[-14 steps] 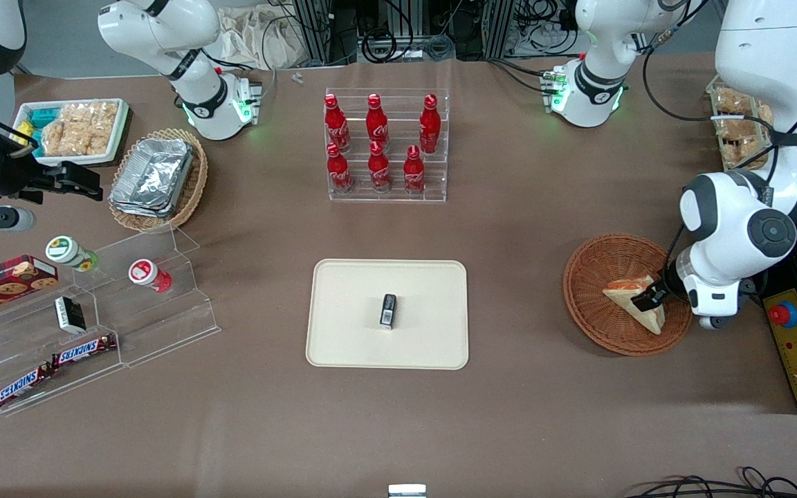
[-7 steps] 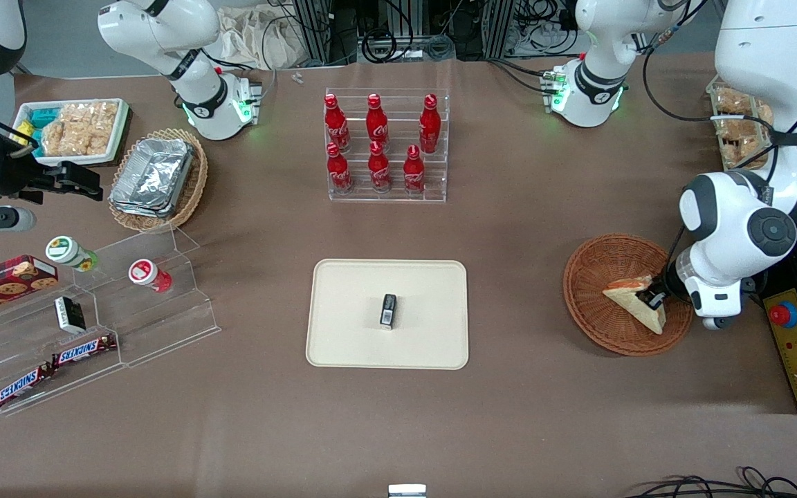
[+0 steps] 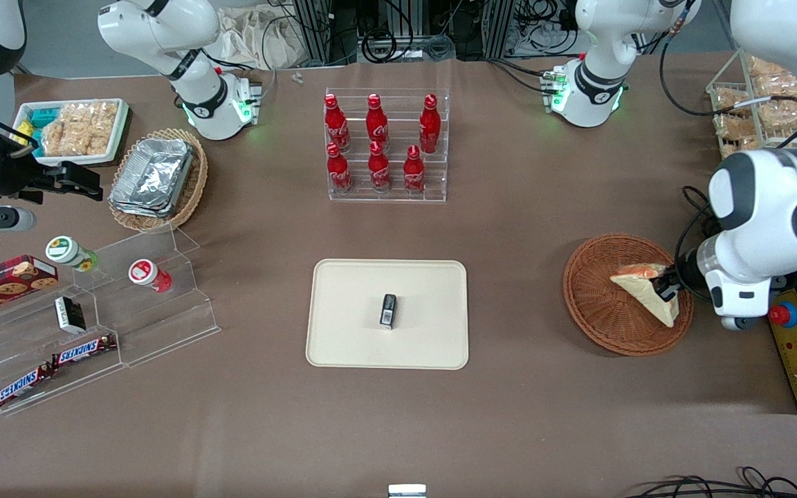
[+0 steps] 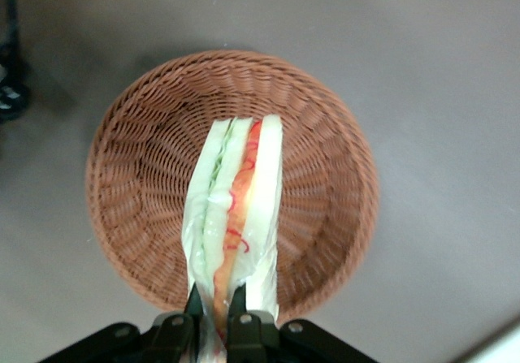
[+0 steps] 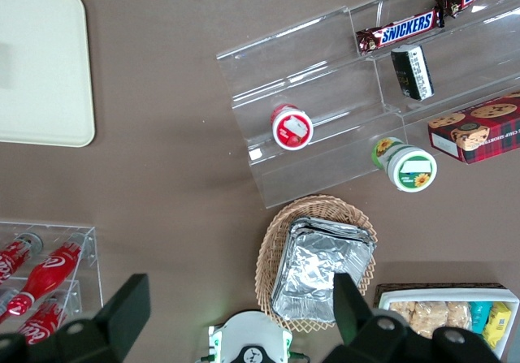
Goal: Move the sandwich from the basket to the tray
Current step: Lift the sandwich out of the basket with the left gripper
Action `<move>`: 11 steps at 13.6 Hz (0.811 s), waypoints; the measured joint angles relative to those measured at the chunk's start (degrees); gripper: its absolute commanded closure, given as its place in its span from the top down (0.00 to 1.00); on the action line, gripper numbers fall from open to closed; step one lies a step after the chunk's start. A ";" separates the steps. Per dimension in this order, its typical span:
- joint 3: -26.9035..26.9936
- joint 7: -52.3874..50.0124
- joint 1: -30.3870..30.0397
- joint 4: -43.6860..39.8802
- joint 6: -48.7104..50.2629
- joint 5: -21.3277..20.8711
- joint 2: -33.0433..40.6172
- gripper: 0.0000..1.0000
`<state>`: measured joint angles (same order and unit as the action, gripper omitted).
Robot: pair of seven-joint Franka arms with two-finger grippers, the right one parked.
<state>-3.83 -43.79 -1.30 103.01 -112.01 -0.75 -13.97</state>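
A: Where do we stand with the sandwich (image 3: 647,294)?

B: We have it pinched between the fingers of the gripper (image 4: 214,308), which is closed narrowly on 1 end of the wedge. It appears to hang just above the basket (image 3: 602,304), clear of the weave, over the edge at the working arm's end of the table.

A: Which way does it lie from the grip?

B: In the wrist view its long axis runs straight out from the fingertips, cut edge toward the camera, with green and red filling showing.

A: And the tray (image 3: 350,339)?

B: Well apart, toward the parked arm's end of the table and about as near the front camera as the basket. We judge the carry is mostly sideways. A small dark box (image 3: 388,309) stands at its middle.

A: Any writing?

B: The bars (image 5: 398,28) on the clear shelf read SNICKERS; the 6 red bottles (image 3: 376,142) carry Coca-Cola script.
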 measured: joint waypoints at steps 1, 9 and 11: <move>-1.45 -0.05 0.17 -2.54 3.77 -0.23 0.76 0.02; -9.24 6.34 0.62 -11.82 15.22 -1.35 2.16 0.03; -10.66 10.77 0.63 -11.91 15.46 -1.35 2.07 0.03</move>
<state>-14.49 -33.03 -0.67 91.10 -96.56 -2.10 -11.90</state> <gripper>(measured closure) 0.881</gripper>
